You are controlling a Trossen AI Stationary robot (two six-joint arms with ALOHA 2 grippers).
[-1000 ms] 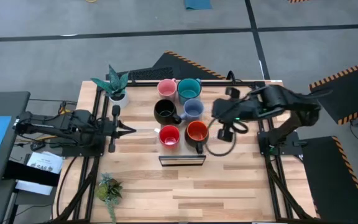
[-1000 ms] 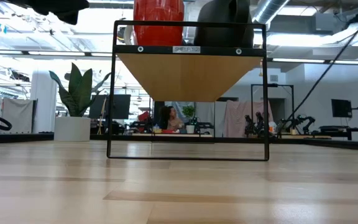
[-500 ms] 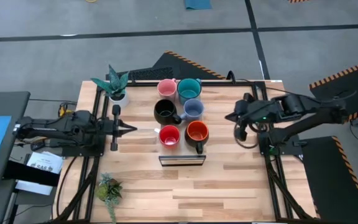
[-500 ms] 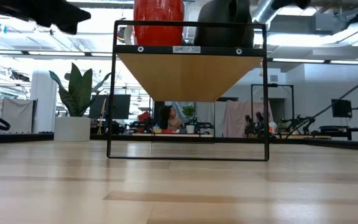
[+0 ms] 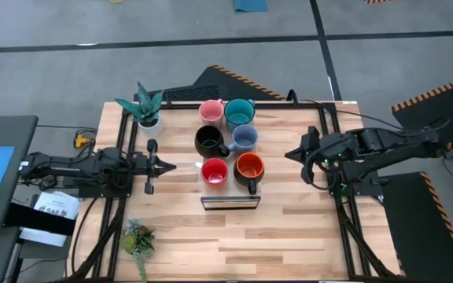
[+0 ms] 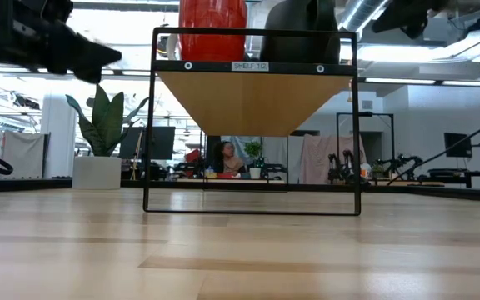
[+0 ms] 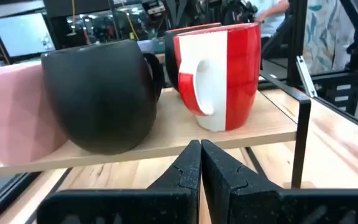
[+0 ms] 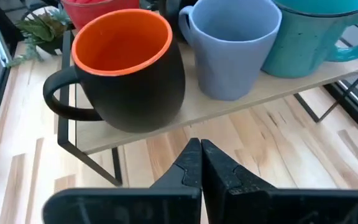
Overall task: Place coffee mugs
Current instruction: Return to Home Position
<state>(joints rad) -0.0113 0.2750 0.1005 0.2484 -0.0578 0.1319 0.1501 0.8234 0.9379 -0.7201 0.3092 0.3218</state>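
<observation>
All six mugs are seen on the shelf (image 5: 230, 202), at 12 o'clock from the middle of the table (image 5: 289, 236). The pink mug (image 5: 211, 111) and the teal mug (image 5: 239, 112) are set at the 12 o'clock end. The black mug (image 5: 207, 140) and the pale blue mug (image 5: 244, 138) are set in the middle, and the red mug (image 5: 214, 170) and the orange mug (image 5: 248, 167) at the 6 o'clock end. The left gripper (image 5: 167, 165) is held at 9 o'clock of the red mug, near it, with its fingers pressed together and nothing between them. The right gripper (image 5: 290, 154) is held at 3 o'clock of the orange mug, also squeezed closed and empty. Only a bump is to be feared now. If the left arm is swung toward 3 o'clock, the red mug could be hit and pushed into the others, since the mugs are packed close. The orange mug's handle is stuck out by the shelf's edge, so it could be snagged and the mug tipped off.
</observation>
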